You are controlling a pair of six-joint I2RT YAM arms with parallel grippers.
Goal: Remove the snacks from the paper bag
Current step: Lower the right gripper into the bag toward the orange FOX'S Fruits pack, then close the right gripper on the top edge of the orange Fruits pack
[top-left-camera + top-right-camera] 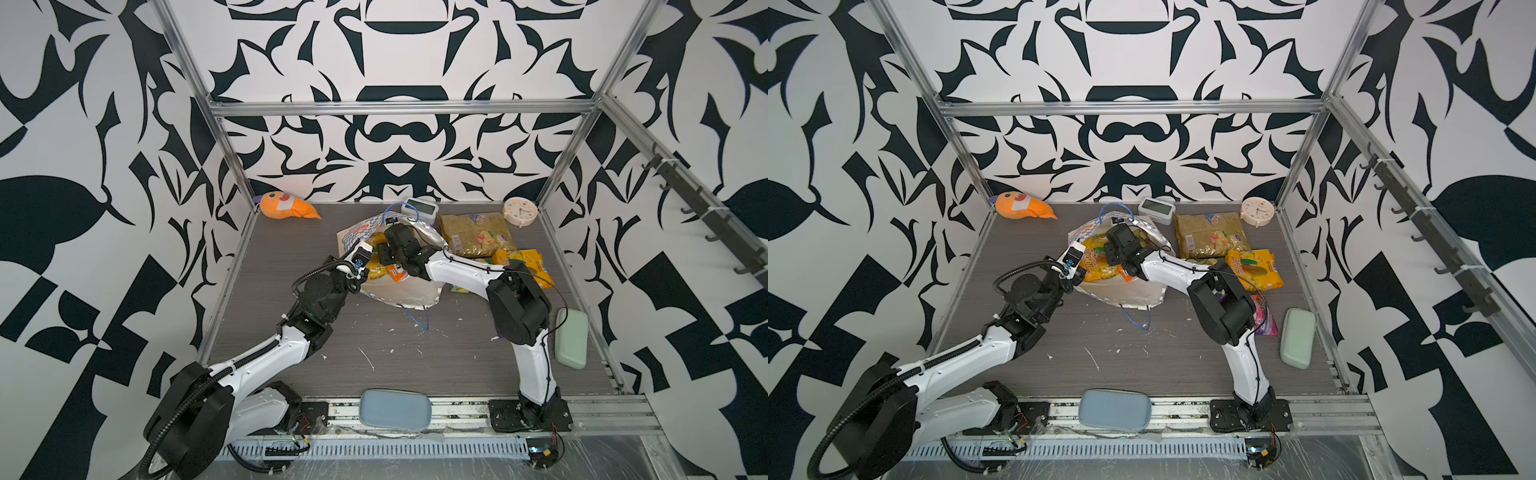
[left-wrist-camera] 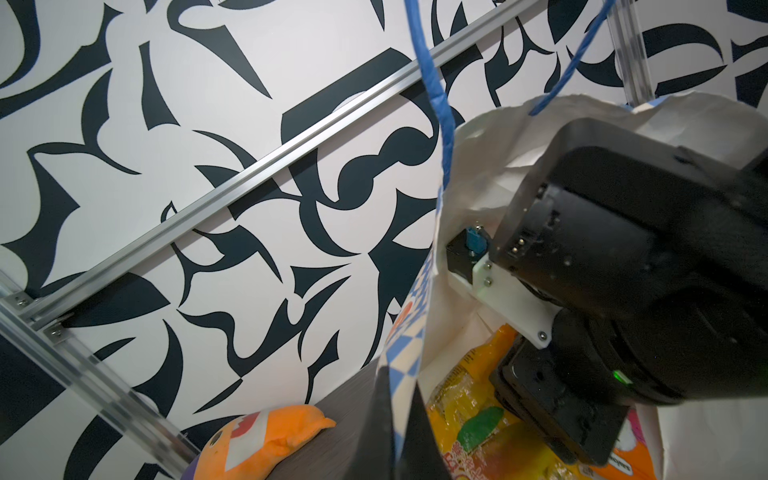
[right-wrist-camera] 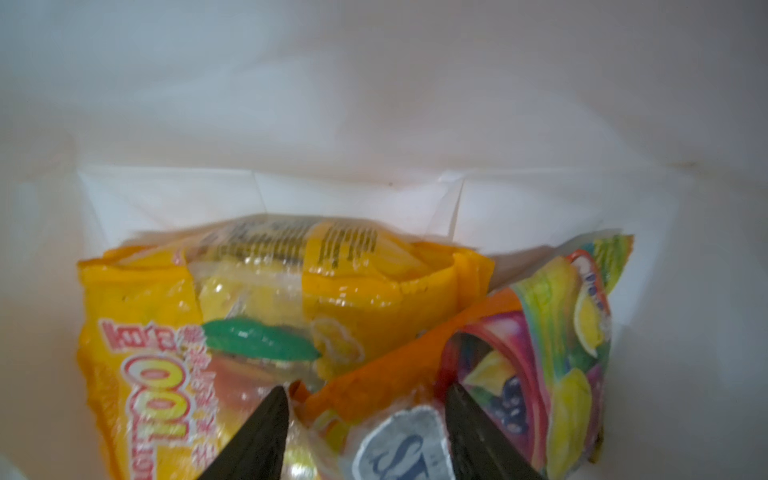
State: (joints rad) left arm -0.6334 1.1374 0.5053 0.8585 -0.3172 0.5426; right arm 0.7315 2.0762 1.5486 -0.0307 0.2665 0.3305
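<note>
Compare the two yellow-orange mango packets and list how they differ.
Place: the bagged mango packet sits inside the paper bag, while the table mango packet lies out on the table beside the olive-gold packet.
Cover: an orange packet overlaps a corner of the bagged mango packet, while nothing lies on the table mango packet.
Shared: both are yellow-orange crinkly plastic with a mango picture and a large "100".

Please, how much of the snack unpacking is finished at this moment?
Done: the olive-gold packet, a mango packet and a purple packet lie outside the paper bag. In hand: left jaws pinch the bag's rim; right jaws stand open astride the orange packet inside. Left: that one and a second mango packet.
</note>
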